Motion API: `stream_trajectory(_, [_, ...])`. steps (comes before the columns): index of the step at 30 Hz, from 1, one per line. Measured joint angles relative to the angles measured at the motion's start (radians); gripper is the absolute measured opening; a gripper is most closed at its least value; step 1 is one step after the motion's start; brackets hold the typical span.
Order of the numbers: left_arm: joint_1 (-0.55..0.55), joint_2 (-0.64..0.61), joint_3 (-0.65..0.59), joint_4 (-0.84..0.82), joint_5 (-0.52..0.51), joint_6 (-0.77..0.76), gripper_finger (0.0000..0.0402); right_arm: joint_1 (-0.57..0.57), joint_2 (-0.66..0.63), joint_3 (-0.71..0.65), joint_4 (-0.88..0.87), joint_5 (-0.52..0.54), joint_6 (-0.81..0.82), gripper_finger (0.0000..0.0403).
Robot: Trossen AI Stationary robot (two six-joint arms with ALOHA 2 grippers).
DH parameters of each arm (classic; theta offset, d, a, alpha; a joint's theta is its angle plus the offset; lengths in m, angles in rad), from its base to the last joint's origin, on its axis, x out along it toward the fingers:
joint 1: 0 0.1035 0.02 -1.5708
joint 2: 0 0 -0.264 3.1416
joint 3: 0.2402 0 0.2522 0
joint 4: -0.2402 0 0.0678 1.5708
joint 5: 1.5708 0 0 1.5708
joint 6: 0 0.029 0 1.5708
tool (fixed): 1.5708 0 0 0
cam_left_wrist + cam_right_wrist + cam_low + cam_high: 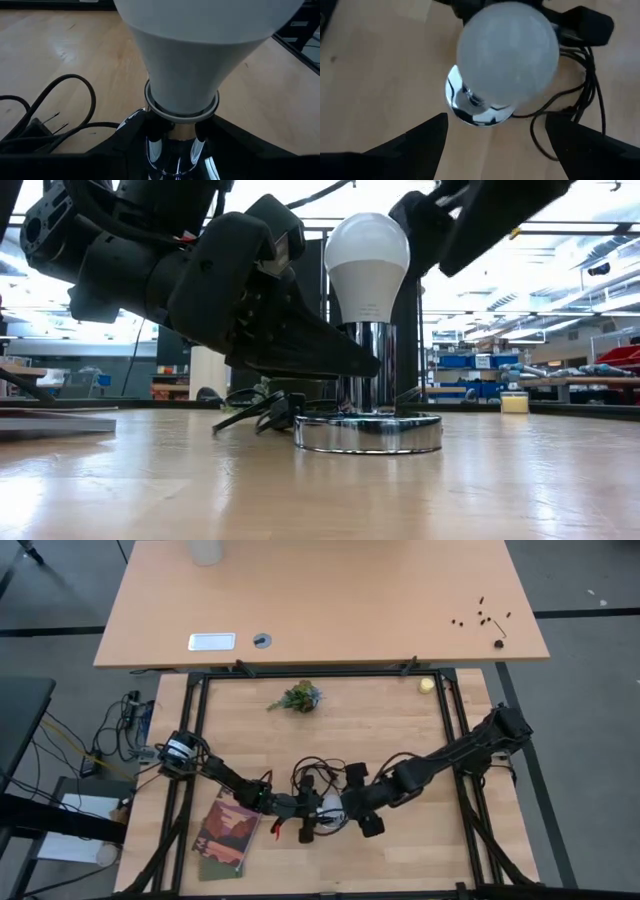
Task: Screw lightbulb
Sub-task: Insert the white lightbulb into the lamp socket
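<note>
A: Where are the grippers?

B: The left gripper is closed around the shiny stem just under the lightbulb. The right gripper hangs above the bulb with its fingers spread wide apart, touching nothing.

A: And the lightbulb itself?

B: Upright in its socket, on a round chrome base that sits flat on the worktop, roughly midway between the two arms in the high view.

A: What is the surface like?

B: Pale wood planks inside a black frame. Behind it stands a second, lighter desk. The low view looks out into a bright hall with shelving and blue bins.

A: Anything nearby?

B: A black cord loops on the wood just beside the base. A booklet lies near the left arm. Well apart, towards the far edge, lie a small sprig of plant and a pale yellow round thing.

A: Anything blocking the view?

B: In the low view the left arm's dark bulk hides part of the stem.
</note>
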Motion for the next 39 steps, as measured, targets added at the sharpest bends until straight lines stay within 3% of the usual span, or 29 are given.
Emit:
stream_trajectory(10, [0.0,0.001,0.0,0.012,0.028,-0.001,0.0188,-0.042,0.214,0.352,-0.298,-0.051,-0.134,0.0344])
stream_trajectory(16, [0.0,0.001,0.0,0.011,0.04,-0.001,0.0188,-0.066,0.308,0.5,-0.402,-0.155,-0.202,0.0351])
stream_trajectory(23, [0.0,0.001,0.001,0.008,0.039,-0.001,0.0188,-0.064,0.405,0.591,-0.46,-0.2,-0.252,0.0352])
stream_trajectory(39, [0.0,0.0,0.002,0.002,0.036,-0.005,0.0188,-0.055,0.423,0.659,-0.479,-0.176,-0.323,0.0347])
